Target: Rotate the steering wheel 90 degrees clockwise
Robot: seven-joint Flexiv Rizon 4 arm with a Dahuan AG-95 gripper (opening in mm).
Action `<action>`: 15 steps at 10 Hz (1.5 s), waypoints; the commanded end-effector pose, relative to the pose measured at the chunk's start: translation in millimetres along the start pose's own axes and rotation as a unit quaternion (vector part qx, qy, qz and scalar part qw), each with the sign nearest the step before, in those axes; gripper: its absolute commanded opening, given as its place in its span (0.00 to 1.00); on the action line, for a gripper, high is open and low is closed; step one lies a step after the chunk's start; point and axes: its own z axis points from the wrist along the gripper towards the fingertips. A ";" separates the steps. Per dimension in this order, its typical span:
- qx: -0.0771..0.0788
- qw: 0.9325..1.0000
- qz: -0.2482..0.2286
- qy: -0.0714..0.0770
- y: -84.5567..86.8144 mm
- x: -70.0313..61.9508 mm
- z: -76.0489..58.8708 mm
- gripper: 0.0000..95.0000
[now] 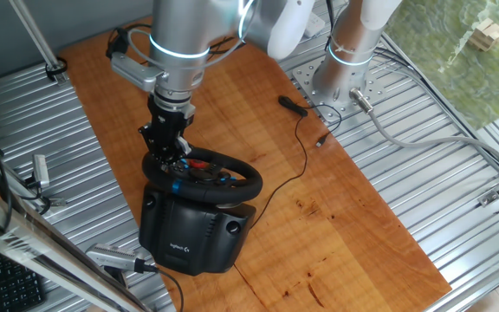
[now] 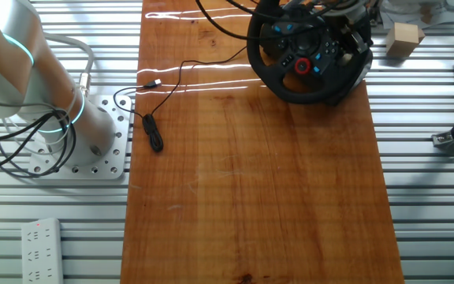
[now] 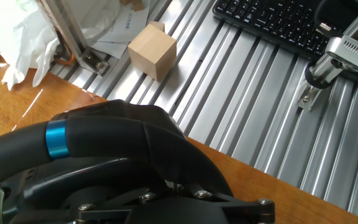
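In the hand view the steering wheel (image 3: 123,149) fills the lower frame, its black rim curving across with the blue strip (image 3: 56,140) on it at the left. No fingertips show in this view. Beyond the rim lie the edge of the wooden tabletop (image 3: 253,177) and the ribbed metal surface, where a plain wooden block (image 3: 152,51) sits. Farther off are a black keyboard (image 3: 272,22) and crumpled white plastic (image 3: 11,31).

In one fixed view the boxy black base (image 1: 193,227) stands nearest the camera, with a small white logo on its front that is too small to read. The steering wheel (image 1: 232,185) tilts above it, at the near-left part of the tabletop (image 1: 345,217). The gripper (image 1: 170,152) comes down onto the far-left part of the rim; whether its jaws are clamped on the rim or apart cannot be told. A thin black cable (image 1: 301,147) trails across the wood toward the arm's mounting plate (image 1: 340,87).

In the other fixed view the wheel (image 2: 310,55) faces the camera at the far end of the tabletop, its hub showing a red button (image 2: 302,66) and blue ones. A white power strip (image 2: 40,251) lies at the near left.
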 end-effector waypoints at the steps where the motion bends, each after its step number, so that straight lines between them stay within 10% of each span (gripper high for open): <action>1: 0.001 1.000 -0.002 -0.001 -1.6 1.0 0.9 0.00; 15: 0.002 1.000 -0.009 -0.006 -7.6 13.9 8.1 0.00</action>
